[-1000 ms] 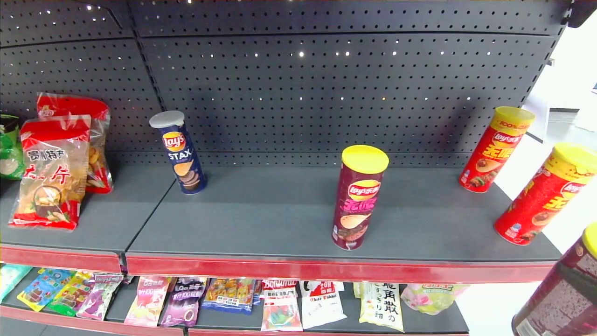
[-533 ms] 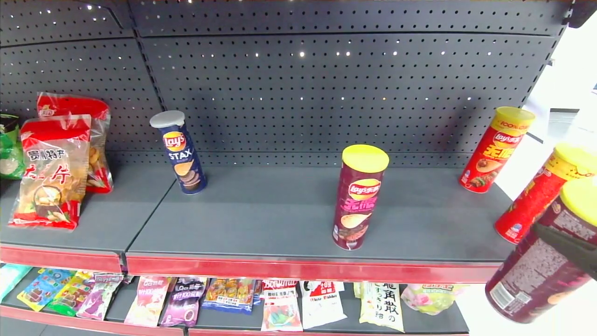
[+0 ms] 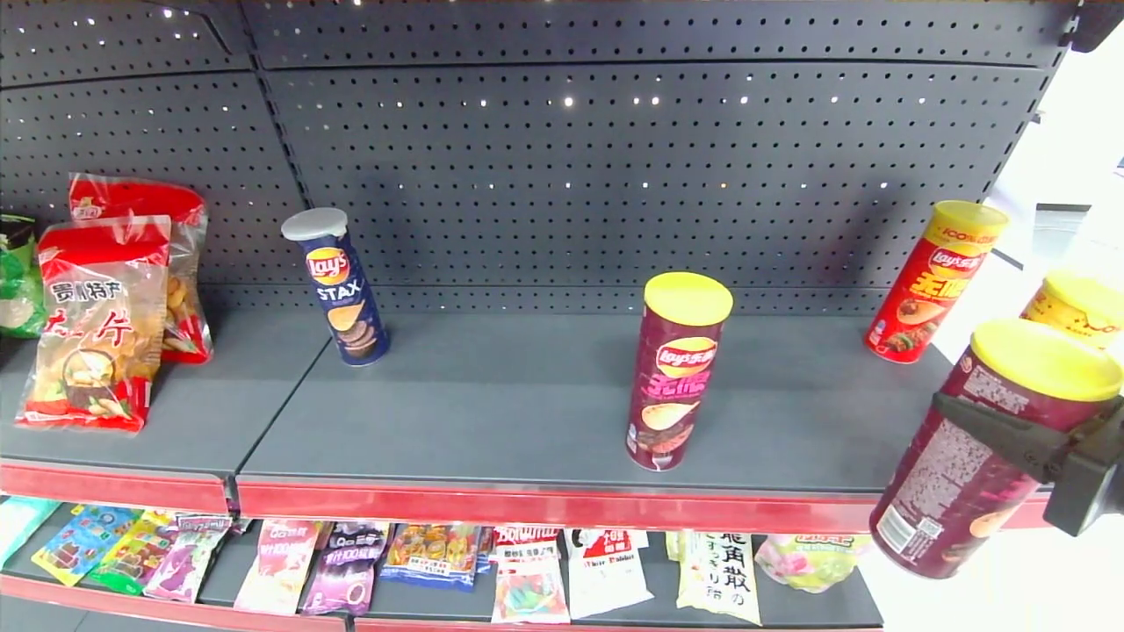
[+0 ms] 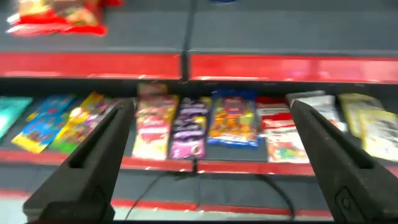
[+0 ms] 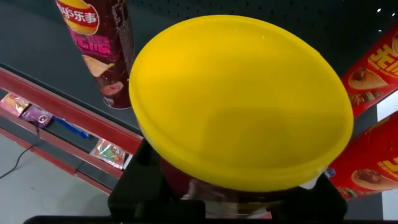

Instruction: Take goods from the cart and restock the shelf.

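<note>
The held can, maroon with a yellow lid, is clamped by the right gripper around its upper part. It is held in the air, tilted, in front of the right end of the shelf and near the red front edge. It is not set down on the board.

Four more cans are standing on the shelf, all closed with lids, so what is inside cannot be seen. A maroon can is placed near the front, about the middle. A blue can with a grey lid is placed further left, close to the back wall. A red can is placed at the back on the right. Two bags are leaned at the left end, one behind the other. Through their clear film some snack pieces are seen.

The left gripper is spread wide and nothing is held between its fingers. It is placed in front of the lower shelf, where a row of packets is laid flat.

Of the second red can only the lid and the top are seen, because the rest is hidden behind the held can. A green pack is cut off by the left border. In the left wrist view the packets are blurred.
</note>
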You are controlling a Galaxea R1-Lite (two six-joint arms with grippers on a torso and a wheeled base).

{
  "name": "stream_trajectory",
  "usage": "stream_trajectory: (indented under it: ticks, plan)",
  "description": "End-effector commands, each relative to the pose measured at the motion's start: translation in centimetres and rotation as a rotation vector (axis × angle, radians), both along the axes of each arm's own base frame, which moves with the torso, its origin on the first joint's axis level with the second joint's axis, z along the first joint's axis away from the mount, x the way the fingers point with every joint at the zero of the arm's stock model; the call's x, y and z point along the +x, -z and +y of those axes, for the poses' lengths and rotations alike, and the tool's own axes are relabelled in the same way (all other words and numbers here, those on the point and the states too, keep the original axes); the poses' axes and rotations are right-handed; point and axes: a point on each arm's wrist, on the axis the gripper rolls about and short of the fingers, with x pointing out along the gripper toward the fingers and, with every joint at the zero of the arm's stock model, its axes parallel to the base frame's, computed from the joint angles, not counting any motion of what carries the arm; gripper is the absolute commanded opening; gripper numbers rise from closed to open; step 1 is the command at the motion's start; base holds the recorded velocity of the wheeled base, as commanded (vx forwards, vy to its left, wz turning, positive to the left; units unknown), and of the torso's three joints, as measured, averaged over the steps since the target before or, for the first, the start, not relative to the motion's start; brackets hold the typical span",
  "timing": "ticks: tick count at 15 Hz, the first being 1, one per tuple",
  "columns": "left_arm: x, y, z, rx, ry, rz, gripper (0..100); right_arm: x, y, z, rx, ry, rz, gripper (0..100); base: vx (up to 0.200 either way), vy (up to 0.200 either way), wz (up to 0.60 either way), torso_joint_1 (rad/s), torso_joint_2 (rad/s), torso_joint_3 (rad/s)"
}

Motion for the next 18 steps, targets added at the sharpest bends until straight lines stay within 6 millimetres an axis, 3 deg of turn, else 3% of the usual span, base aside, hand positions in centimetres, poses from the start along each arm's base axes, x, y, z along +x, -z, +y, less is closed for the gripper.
stream_trajectory:
  ticks: [1,3,8,12,15,16,18]
  plan:
    - [-0.4,0.3,-0.2,-0.002,-0.044,-0.047,100,0.1,0.1,0.1,-0.004,-0.003,0.006,0,0.000,0.000,0.00,0.000,0.00,0.000]
    - [-0.8,0.9,-0.5,0.011,0.119,-0.140,100,0.2,0.3,0.1,-0.006,-0.001,0.013,0,0.000,0.000,0.00,0.000,0.00,0.000]
    - [-0.5,1.4,-0.4,-0.003,0.095,-0.152,100,0.5,0.5,0.1,-0.008,0.002,0.032,0,0.000,0.000,0.00,0.000,0.00,0.000]
    - [-0.5,1.4,-0.4,-0.003,0.096,-0.152,100,2.0,0.9,0.5,-0.019,0.001,0.075,0,0.000,0.000,0.00,0.000,0.00,0.000]
    - [-0.5,1.4,-0.4,-0.001,0.097,-0.152,100,4.8,0.4,1.2,-0.007,-0.023,0.056,0,0.000,0.000,0.00,0.000,0.00,0.000]
    - [-0.5,1.4,-0.4,-0.001,0.097,-0.152,100,6.9,0.2,1.7,0.000,-0.032,0.039,0,0.000,0.000,0.00,0.000,0.00,0.000]
    - [-0.5,1.4,-0.4,-0.001,0.097,-0.152,100,9.0,0.4,2.2,0.007,-0.064,0.031,0,0.000,0.000,0.00,0.000,0.00,0.000]
